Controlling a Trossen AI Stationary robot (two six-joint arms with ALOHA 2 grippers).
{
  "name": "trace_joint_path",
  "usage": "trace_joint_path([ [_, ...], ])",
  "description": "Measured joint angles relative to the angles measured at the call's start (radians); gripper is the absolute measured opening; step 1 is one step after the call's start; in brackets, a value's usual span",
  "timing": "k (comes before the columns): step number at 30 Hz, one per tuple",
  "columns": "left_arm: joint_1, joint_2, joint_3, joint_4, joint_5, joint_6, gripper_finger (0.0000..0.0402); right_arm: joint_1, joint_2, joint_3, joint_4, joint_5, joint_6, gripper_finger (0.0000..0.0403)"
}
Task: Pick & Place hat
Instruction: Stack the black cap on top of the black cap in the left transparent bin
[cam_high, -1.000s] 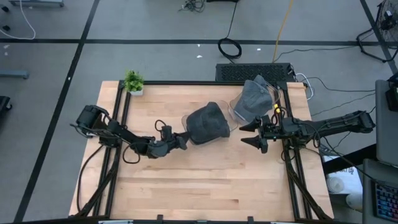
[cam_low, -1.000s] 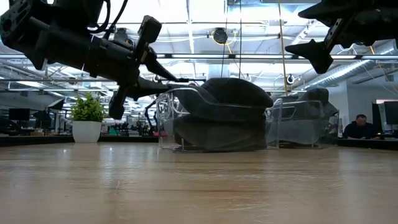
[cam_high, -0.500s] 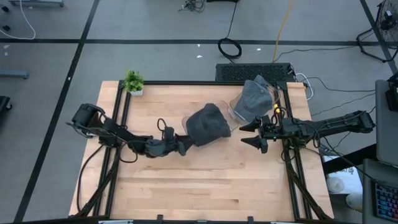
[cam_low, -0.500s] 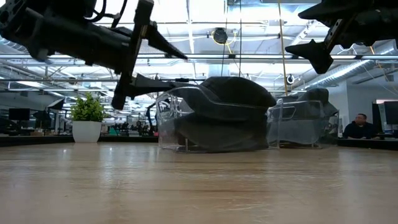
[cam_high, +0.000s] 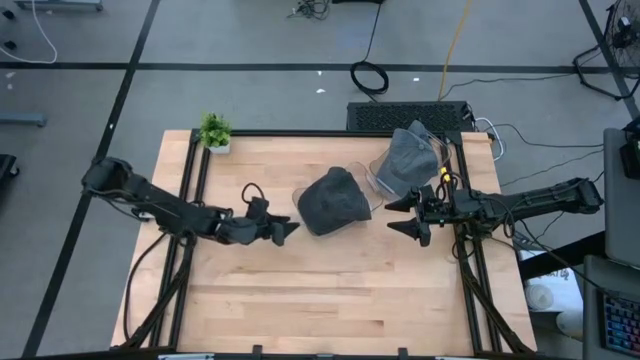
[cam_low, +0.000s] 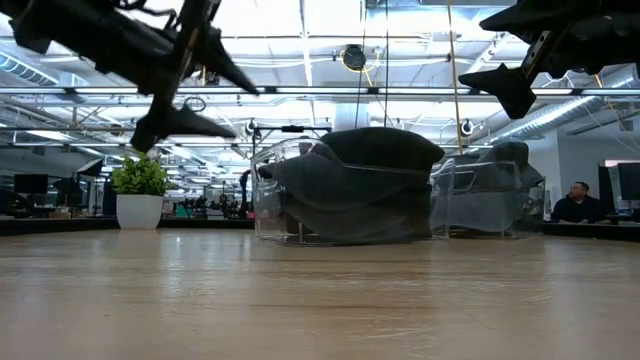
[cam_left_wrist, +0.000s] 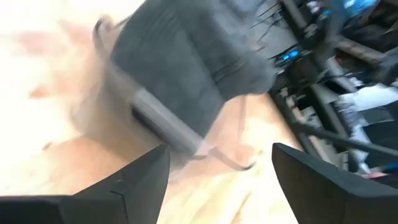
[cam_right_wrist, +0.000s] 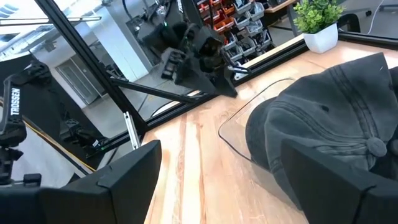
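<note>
A dark grey hat (cam_high: 333, 200) sits crown-up over a clear plastic stand (cam_low: 275, 190) in the middle of the table; the left wrist view shows the hat (cam_left_wrist: 186, 56) close ahead. My left gripper (cam_high: 288, 232) hovers open just left of it, above the table (cam_low: 235, 110), touching nothing. A lighter grey hat (cam_high: 407, 160) rests on a second clear stand at the back right. My right gripper (cam_high: 390, 217) hangs open in the air right of the dark hat, which takes up only the right part of its wrist view.
A small potted plant (cam_high: 215, 132) stands at the table's far left corner. Bare wood (cam_high: 330, 290) stretches across the whole near half of the table. Black frame rails run along the left and right sides. A person sits far behind the table (cam_low: 578, 200).
My left gripper has opened, let go of the dark hat's left edge, and drawn back toward the table's left edge, rising a little. The hat has stayed on its clear stand in the middle of the table.
</note>
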Motion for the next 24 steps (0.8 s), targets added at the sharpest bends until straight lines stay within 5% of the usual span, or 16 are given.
trace_joint_path([
  [7, 0.043, -0.039, 0.095, -0.022, 0.069, 0.130, 0.0279, 0.000, 0.000, 0.000, 0.002, 0.003, 0.000, 0.0318],
  [15, 0.107, 0.008, 0.345, -0.293, 0.139, 0.412, 0.0253, 0.000, 0.000, 0.000, 0.002, 0.003, -0.001, 0.0318],
  [18, 0.129, 0.048, 0.445, -0.464, 0.153, 0.490, 0.0197, 0.000, 0.000, 0.000, 0.002, 0.003, -0.004, 0.0318],
  [24, 0.183, 0.191, 0.548, -0.611, 0.150, 0.462, 0.0019, 0.000, 0.000, 0.000, 0.002, 0.004, -0.015, 0.0318],
])
